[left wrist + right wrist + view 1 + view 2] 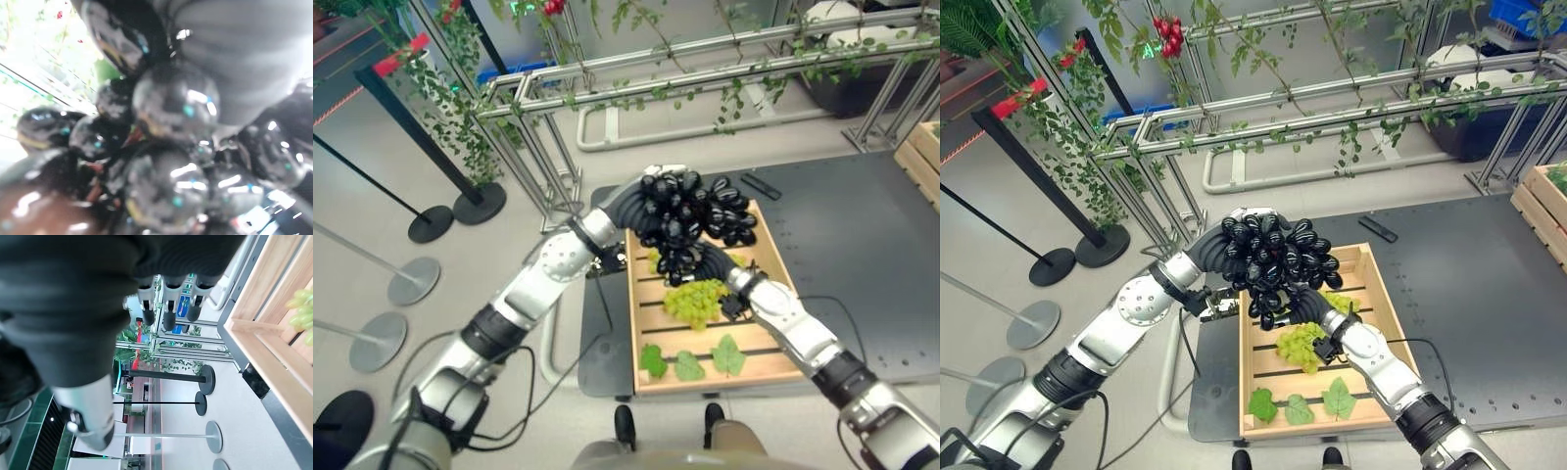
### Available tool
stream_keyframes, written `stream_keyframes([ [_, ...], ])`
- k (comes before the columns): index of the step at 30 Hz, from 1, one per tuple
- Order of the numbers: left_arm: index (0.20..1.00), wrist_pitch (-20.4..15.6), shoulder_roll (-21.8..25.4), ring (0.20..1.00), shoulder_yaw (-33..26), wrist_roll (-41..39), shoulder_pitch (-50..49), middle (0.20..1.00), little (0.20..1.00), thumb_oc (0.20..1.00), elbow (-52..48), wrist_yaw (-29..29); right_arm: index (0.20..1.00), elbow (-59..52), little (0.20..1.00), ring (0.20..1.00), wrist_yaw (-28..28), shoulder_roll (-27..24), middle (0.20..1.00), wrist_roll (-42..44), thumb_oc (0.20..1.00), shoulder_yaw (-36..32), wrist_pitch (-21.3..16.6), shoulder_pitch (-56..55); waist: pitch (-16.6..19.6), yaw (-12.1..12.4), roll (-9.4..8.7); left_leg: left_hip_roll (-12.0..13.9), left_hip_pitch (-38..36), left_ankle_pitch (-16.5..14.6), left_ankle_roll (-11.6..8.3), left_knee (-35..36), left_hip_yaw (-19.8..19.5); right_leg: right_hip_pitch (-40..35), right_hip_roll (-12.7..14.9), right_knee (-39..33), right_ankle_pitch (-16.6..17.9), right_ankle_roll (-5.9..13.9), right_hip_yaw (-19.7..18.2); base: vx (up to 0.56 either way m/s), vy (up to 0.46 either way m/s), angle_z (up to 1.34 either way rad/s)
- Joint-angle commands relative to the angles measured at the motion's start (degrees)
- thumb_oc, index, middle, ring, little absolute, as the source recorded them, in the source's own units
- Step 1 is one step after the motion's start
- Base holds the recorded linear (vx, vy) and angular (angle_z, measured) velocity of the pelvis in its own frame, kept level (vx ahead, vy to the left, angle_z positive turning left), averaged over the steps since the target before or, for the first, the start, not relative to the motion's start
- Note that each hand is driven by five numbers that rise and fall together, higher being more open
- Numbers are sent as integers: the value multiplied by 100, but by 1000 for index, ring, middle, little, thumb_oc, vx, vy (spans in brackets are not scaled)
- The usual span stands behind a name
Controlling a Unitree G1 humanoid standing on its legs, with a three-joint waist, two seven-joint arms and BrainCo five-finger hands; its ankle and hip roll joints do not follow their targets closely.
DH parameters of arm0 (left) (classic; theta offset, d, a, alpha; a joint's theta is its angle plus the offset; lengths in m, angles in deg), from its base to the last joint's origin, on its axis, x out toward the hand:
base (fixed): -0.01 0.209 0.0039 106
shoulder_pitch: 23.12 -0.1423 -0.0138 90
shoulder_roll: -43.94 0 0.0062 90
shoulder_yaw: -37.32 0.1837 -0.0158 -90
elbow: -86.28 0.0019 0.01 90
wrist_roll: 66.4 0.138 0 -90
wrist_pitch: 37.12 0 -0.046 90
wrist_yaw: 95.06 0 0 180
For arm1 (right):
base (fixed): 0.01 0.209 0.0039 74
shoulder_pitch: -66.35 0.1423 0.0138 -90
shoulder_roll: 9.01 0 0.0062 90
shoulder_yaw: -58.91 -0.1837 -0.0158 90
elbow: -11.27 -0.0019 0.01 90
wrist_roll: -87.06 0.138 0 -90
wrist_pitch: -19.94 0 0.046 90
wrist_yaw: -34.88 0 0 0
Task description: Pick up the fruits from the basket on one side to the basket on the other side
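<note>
Over the far end of the crate, left eye view: a big bunch of glossy black grapes is held up above the shallow light-wood slatted crate, at the crate's far end.
Left hand, left eye view: the left hand comes in at the bunch's far-left side; its fingers are buried among the berries, so its hold cannot be read.
Right hand, left eye view: the right hand sits under the bunch (dark cover up against the lowest berries).
Right eye view, still in the crate: a small bunch of pale green grapes lies near the crate's middle; three flat green leaves lie along its near edge.
Left wrist view: black berries crowd right against the camera, so the bunch is touching or all but touching that hand.
Right wrist view: the dark-tipped fingers hang fairly straight and open, holding nothing; the crate's wooden rim is beside them.
Progress: I judge the black bunch lifted but not yet carried across. The green bunch remains. A second wooden crate stands at the platform's far right edge, probably the goal.
</note>
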State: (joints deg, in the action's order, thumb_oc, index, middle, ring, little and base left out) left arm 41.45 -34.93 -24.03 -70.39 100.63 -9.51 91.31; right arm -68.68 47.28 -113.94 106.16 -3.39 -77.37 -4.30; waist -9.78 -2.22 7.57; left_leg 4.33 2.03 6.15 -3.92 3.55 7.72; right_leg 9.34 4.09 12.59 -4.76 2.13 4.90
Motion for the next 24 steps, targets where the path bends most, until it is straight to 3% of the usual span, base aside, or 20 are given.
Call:
stream_keyframes([
  [1, 200, -173, -201, 200, -161, -671, 288, 200, 200, 200, -355, 14, 1000, -405, 1000, 1000, 198, 283, 1000, 721, 1000, 157, -102, 280, 188, 1, -350, -87, -427, -729, -84, -278, 108, -815, 255, -1512, 742, 570, 85, 0, 0, 0],
  [6, 200, -122, -323, 200, -74, -1198, 160, 200, 200, 200, -436, 49, 1000, -692, 1000, 1000, 217, 324, 1000, 993, 1000, 180, -137, 224, 212, -14, -357, -82, -441, -771, -69, -300, 148, -808, 253, -1504, 750, 581, 62, 0, 0, 0],
  [14, 200, -100, -185, 200, -195, -1285, -31, 200, 200, 200, -630, 163, 1000, -970, 1000, 1000, 436, 255, 1000, 1461, 1000, -8, -39, -204, 229, -48, -371, -64, -485, -785, -76, -310, 170, -834, 248, -1492, 722, 571, 57, 17, 0, -3],
  [24, 200, -104, 62, 200, -427, -1204, -257, 200, 200, 200, -725, 304, 1000, -1345, 1000, 1000, 1050, -257, 1000, 2114, 1000, -163, 325, -923, 223, -115, -434, -43, -494, -812, -95, -334, 212, -826, 245, -1477, 731, 595, 45, 0, -1, 0],
])
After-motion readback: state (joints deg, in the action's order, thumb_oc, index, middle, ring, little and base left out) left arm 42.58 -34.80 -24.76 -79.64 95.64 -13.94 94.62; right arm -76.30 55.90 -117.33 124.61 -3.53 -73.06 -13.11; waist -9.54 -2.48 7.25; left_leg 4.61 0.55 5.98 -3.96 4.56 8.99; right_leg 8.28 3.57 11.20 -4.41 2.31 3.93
